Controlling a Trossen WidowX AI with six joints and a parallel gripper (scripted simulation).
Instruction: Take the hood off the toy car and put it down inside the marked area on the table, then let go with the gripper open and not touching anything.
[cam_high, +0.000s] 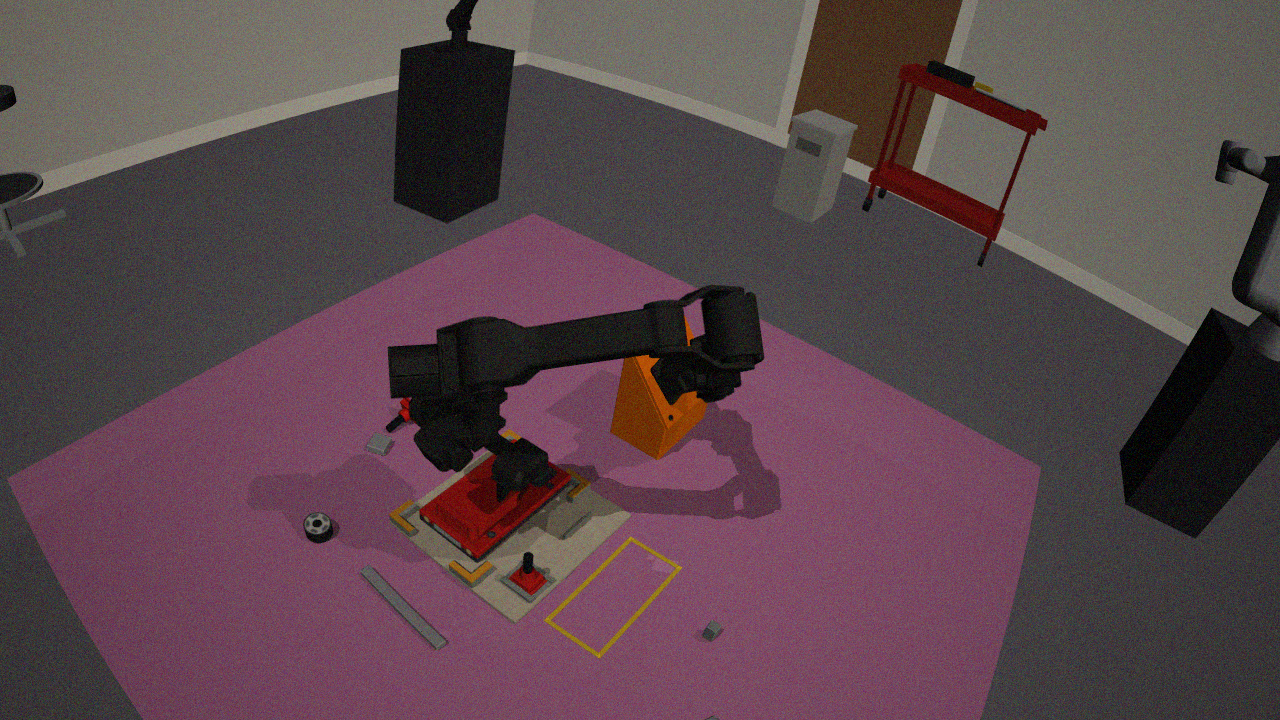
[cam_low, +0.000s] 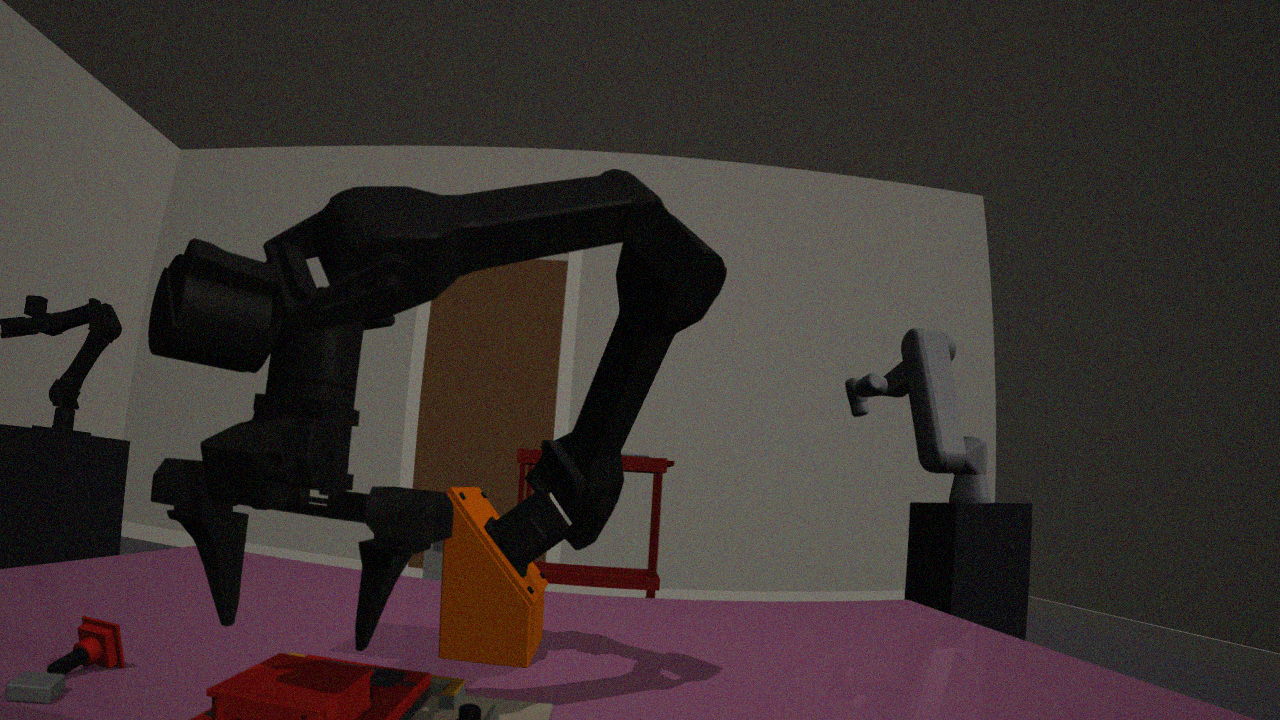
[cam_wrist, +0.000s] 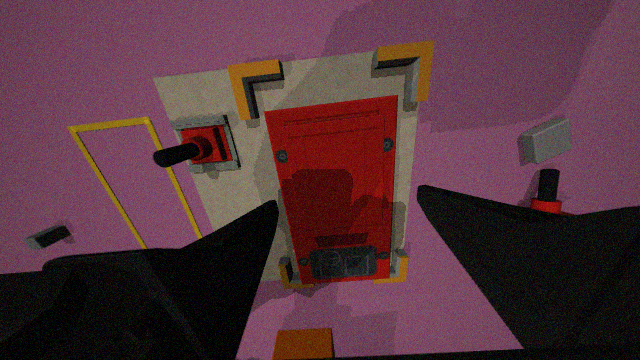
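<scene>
Overhead, the black arm arches from its orange base so the gripper hangs above the toy car, fingers spread wide and holding nothing, apparently straddling the body to take the part from both sides. The red hood sits on the car, which is boxed in by orange corner brackets on the beige plate. Right of the plate, the yellow marked area awaits it

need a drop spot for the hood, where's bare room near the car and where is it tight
Inside the yellow outline, beside the beige board, nothing lies. A small grey block sits outside it. It is tight on the board: the red car, corner brackets and a red knob, with the open gripper above.
</scene>
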